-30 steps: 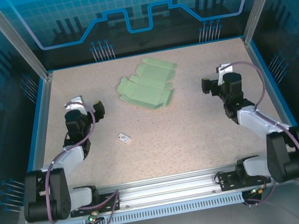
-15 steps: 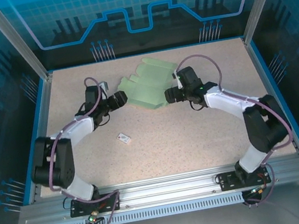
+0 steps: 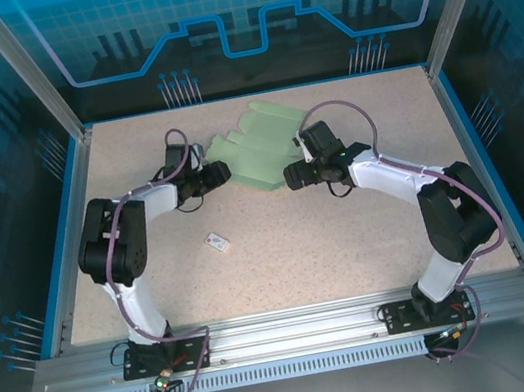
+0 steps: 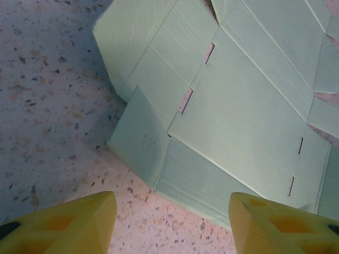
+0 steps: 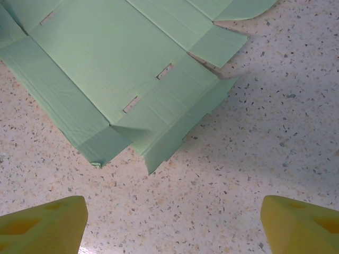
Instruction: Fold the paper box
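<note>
The paper box [image 3: 259, 151] is a flat pale mint-green die-cut sheet lying on the far middle of the table. My left gripper [image 3: 220, 172] is low at its left edge. In the left wrist view the sheet [image 4: 238, 106] lies just ahead of the gripper [image 4: 172, 225], whose yellow fingers [image 4: 79, 222] stand apart with bare table and the sheet's near edge between them. My right gripper [image 3: 288, 173] is at the sheet's near right corner. In the right wrist view it [image 5: 172, 227] is open wide over bare table, a little short of the sheet's corner flaps [image 5: 122, 63].
A tiny white printed tag [image 3: 216, 243] lies on the speckled table [image 3: 282, 253] in front of the left arm. Blue rails and metal posts border the table on the left, right and back.
Both arms have swung forward and inward from the table's sides to the sheet's left and right edges. The left gripper's fingers have come closer together. The sheet has not moved.
</note>
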Robot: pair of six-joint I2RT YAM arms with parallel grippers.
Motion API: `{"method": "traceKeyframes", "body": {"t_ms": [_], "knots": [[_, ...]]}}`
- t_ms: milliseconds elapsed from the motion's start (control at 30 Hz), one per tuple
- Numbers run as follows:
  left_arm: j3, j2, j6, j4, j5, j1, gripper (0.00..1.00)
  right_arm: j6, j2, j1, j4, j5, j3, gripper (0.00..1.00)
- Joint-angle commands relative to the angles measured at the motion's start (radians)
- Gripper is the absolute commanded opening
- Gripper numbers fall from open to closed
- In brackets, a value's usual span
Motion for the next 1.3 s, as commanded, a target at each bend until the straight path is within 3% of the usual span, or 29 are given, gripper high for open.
{"method": "traceKeyframes", "body": {"t_ms": [0,433,667,867,1067,1267], "knots": [[0.035,0.041,-0.016,0.036,0.037,0.002,0.54,-0.019,-0.031,0.008,-0.035,0.011,0.000,0.86],[0.024,0.097,-0.029,0.225,0.073,0.002,0.20,-0.012,-0.025,0.010,-0.046,-0.020,0.005,0.86],[0.016,0.047,0.002,0.260,0.111,0.002,0.00,-0.057,-0.063,0.010,-0.079,0.033,0.026,0.87],[-0.040,-0.166,0.103,0.227,0.157,0.002,0.00,-0.231,-0.165,-0.011,-0.109,0.081,0.081,0.85],[0.057,-0.380,0.345,-0.029,0.205,-0.015,0.00,-0.471,-0.249,-0.049,-0.108,-0.149,0.195,0.85],[0.194,-0.498,0.565,-0.274,0.203,-0.049,0.00,-0.719,-0.213,-0.009,-0.234,-0.230,0.410,0.85]]}}
